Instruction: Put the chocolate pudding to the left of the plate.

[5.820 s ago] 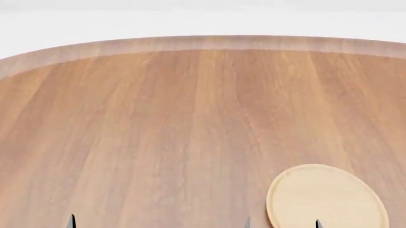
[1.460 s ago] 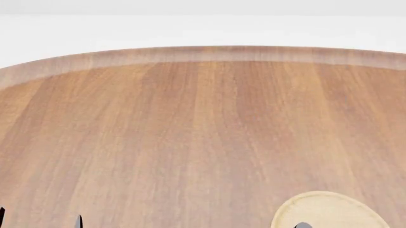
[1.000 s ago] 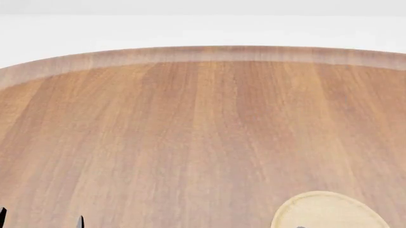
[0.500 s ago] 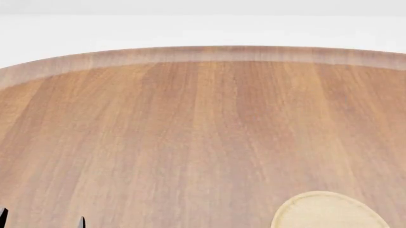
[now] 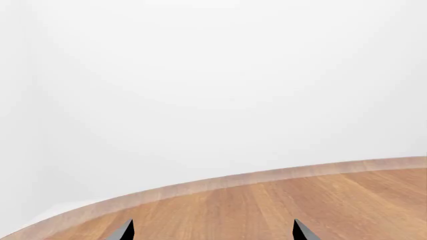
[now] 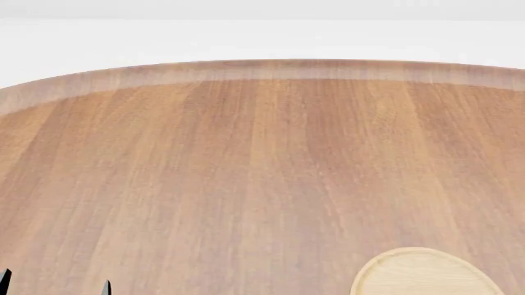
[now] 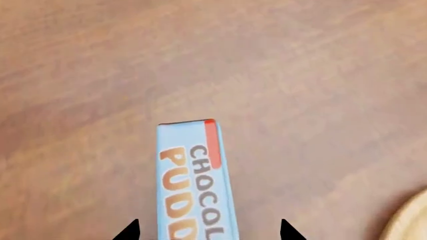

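The chocolate pudding [image 7: 193, 175] shows only in the right wrist view: a light blue face with a red corner and brown and orange letters, standing on the wooden table. My right gripper [image 7: 207, 231] is open, one fingertip on each side of the carton with a gap on both sides. It is out of the head view. The plate [image 6: 422, 275], a pale tan disc, lies at the head view's lower right, and its rim shows in the right wrist view [image 7: 412, 220], apart from the carton. My left gripper [image 5: 212, 231] is open and empty, low at the head view's left [image 6: 54, 286].
The round wooden table [image 6: 262, 153] fills the head view, with its far curved edge [image 6: 262, 69] against a white background. The left wrist view looks over that far edge [image 5: 220, 182]. No other objects show.
A dark tip of my right gripper at the plate's near edge has dropped out of the head view. The left fingertips have barely moved. Since the oldest frame the plate sits lower in view.
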Controlling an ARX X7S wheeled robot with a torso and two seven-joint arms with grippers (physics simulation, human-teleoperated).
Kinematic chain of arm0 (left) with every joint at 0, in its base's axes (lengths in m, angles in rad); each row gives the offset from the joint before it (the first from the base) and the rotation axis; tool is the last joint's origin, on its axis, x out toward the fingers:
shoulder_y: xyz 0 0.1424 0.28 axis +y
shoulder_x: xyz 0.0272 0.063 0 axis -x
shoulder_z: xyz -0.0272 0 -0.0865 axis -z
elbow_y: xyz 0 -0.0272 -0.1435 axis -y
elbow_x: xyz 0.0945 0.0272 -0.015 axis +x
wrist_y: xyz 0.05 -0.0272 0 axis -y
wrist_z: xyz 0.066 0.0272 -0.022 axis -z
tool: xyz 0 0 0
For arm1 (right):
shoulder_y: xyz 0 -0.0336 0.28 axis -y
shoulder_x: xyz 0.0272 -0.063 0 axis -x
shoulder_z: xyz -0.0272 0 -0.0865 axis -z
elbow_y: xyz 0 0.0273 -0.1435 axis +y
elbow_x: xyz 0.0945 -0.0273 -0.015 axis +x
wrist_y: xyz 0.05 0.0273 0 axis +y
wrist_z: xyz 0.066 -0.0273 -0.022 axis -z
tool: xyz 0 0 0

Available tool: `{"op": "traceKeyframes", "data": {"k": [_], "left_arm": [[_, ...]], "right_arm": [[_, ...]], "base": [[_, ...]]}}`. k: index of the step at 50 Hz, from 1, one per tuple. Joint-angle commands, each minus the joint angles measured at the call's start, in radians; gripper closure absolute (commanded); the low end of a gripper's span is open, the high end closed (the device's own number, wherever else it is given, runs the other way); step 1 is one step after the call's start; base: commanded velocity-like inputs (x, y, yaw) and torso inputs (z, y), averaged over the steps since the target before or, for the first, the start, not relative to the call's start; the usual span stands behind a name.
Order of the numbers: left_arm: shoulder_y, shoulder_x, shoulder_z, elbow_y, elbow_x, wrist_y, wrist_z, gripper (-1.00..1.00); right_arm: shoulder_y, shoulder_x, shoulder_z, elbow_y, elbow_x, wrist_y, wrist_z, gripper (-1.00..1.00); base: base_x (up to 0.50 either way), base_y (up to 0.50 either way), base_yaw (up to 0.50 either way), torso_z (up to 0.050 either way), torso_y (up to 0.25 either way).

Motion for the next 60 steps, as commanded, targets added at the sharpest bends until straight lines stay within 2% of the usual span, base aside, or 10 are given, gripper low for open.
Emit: {"op": "traceKeyframes", "data": {"k": [1, 5, 6, 19, 44, 60], "left_arm": [[-0.001, -0.003, 0.004, -0.002, -0.001, 0.002, -0.002, -1.0], [-0.001, -0.004, 0.005, -0.002, -0.002, 0.003, -0.004, -1.0], [-0.001, -0.004, 0.005, -0.003, -0.002, 0.003, -0.004, -1.0], [-0.002, -0.007, 0.009, -0.001, -0.001, 0.001, -0.008, -1.0], [-0.005, -0.013, 0.016, 0.0, -0.004, -0.001, -0.015, -1.0], [-0.006, -0.018, 0.027, 0.002, -0.004, 0.0, -0.013, -1.0]], "right_arm": [[-0.005, -0.025, -0.01, 0.05, -0.009, -0.019, -0.012, -1.0], [-0.007, -0.025, -0.013, 0.049, -0.008, -0.014, -0.014, -1.0], [-0.009, -0.023, -0.014, 0.045, -0.002, -0.011, -0.02, 1.0], [0.0, -0.029, -0.016, 0.045, -0.005, -0.007, -0.02, 1.0], [0.089, 0.014, 0.014, -0.085, 0.012, 0.095, 0.008, 1.0], [0.139, -0.009, 0.023, -0.054, 0.005, 0.107, 0.0, 1.0]], "base": [[0.0, 0.0, 0.0, 0.0, 0.0], [0.0, 0.0, 0.0, 0.0, 0.0], [0.0, 0.0, 0.0, 0.0, 0.0], [0.0, 0.0, 0.0, 0.0, 0.0], [0.0, 0.0, 0.0, 0.0, 0.0], [0.0, 0.0, 0.0, 0.0, 0.0]]}}
